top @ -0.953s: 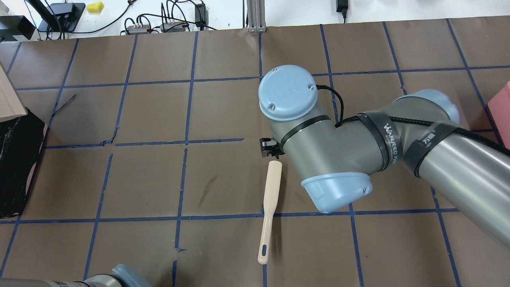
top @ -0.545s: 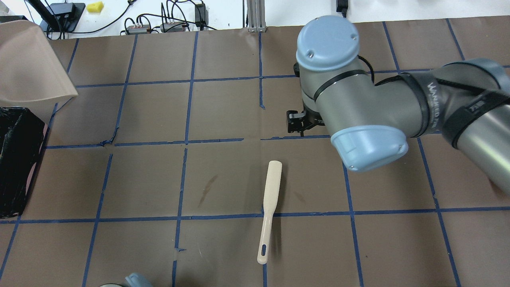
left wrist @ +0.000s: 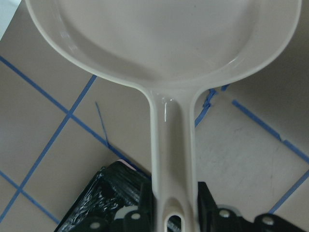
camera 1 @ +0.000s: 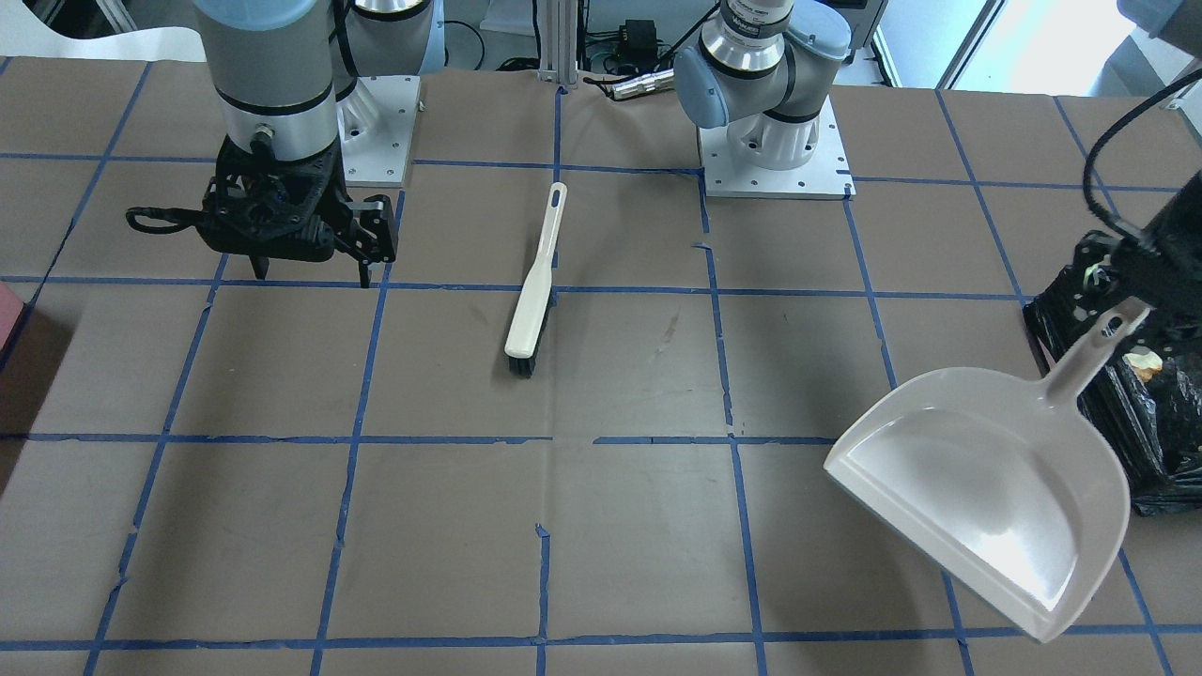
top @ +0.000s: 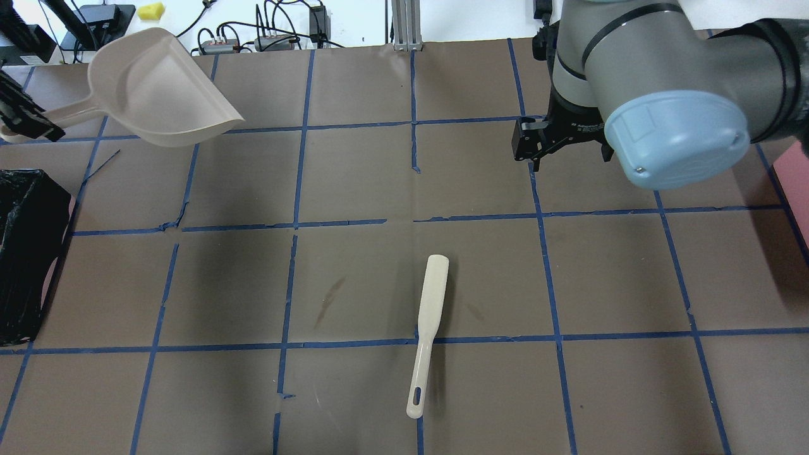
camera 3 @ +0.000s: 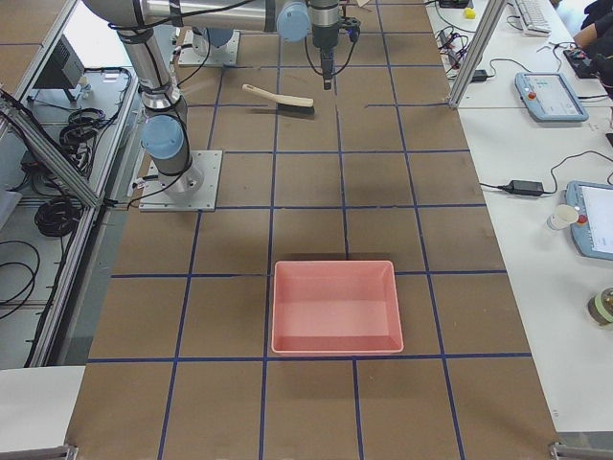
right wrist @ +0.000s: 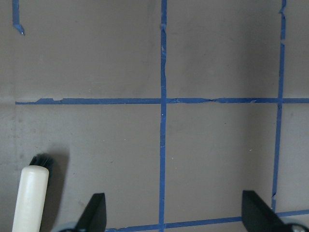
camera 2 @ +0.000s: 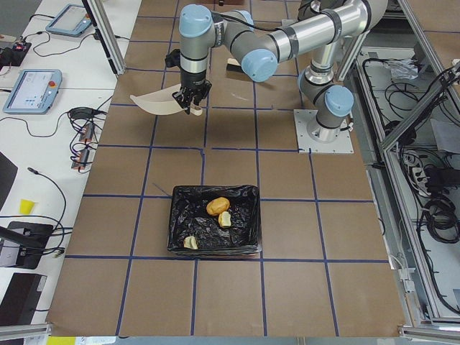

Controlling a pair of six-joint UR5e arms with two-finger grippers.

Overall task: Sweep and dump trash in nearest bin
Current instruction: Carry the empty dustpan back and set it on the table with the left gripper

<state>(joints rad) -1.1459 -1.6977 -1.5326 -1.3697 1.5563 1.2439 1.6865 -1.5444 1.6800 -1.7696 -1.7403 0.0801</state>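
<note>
Left arm stretches to the upper left of the overhead view, left gripper [left wrist: 171,205] clamped tight on the handle of the dustpan [top: 158,88]. The pan is in the air, tilted, and its scoop is bare (glossy beige inside). Right arm is bent across the upper right of that view, wrist pointing down. Right gripper [camera 1: 315,277] has its jaws spread wide, holds nothing and hangs above the table [top: 354,177]. Brush [top: 428,322] lies flat at lower centre, well apart from both grippers. Bin [camera 2: 214,188], black-bag lined, sits at the centre of the left side view. Trash [camera 2: 216,207] is inside it: golden oval roll [camera 2: 219,205] mid-bin, one pale-cored chunk [camera 2: 226,219] just beside it, another [camera 2: 190,243] at the bin's lower left.
</note>
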